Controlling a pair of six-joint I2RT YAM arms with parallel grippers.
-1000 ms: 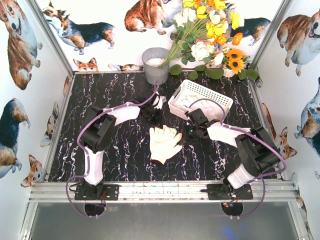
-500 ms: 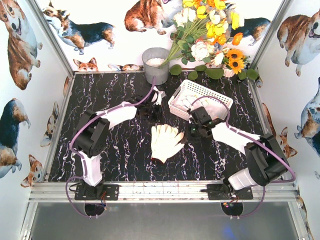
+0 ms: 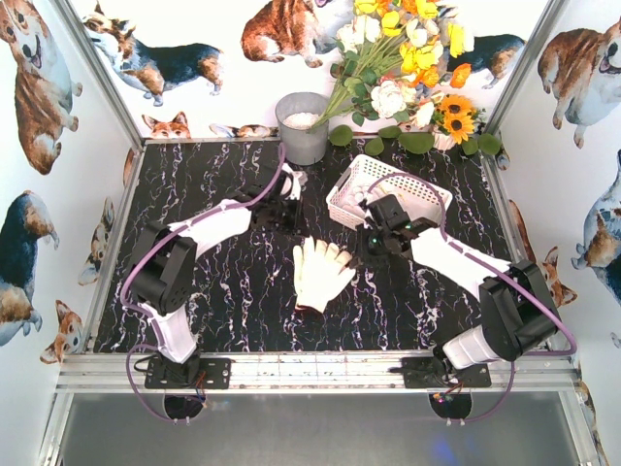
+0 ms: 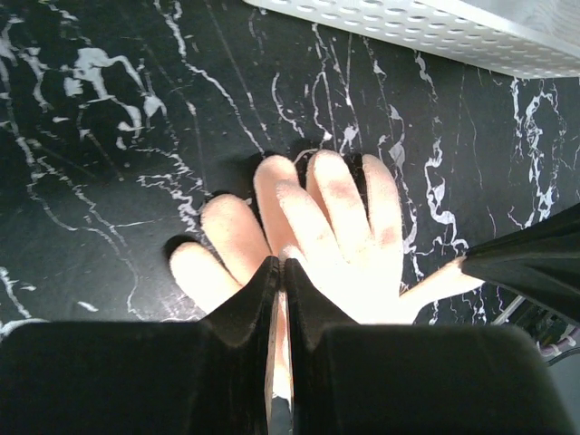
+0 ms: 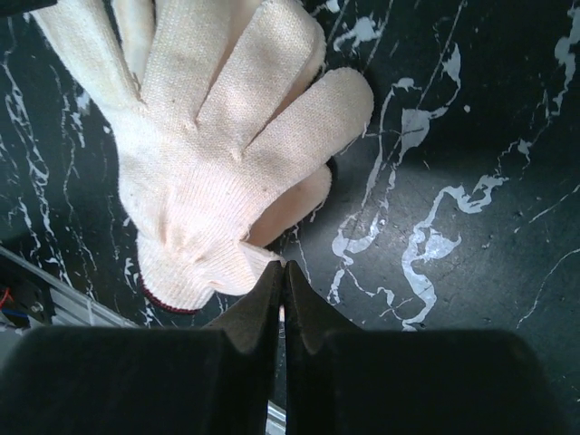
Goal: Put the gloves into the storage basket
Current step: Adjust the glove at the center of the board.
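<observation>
left gripper point(image 4: 279, 268) pinches glove point(image 4: 337, 217), arm stretched forward.

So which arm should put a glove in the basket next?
Probably the left. The left gripper is shut on a glove, and the storage basket lies just ahead of it. The right gripper is shut on the edge of the table gloves.

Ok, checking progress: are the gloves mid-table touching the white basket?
Apart. The top view shows bare black table between the gloves and the storage basket.
</observation>
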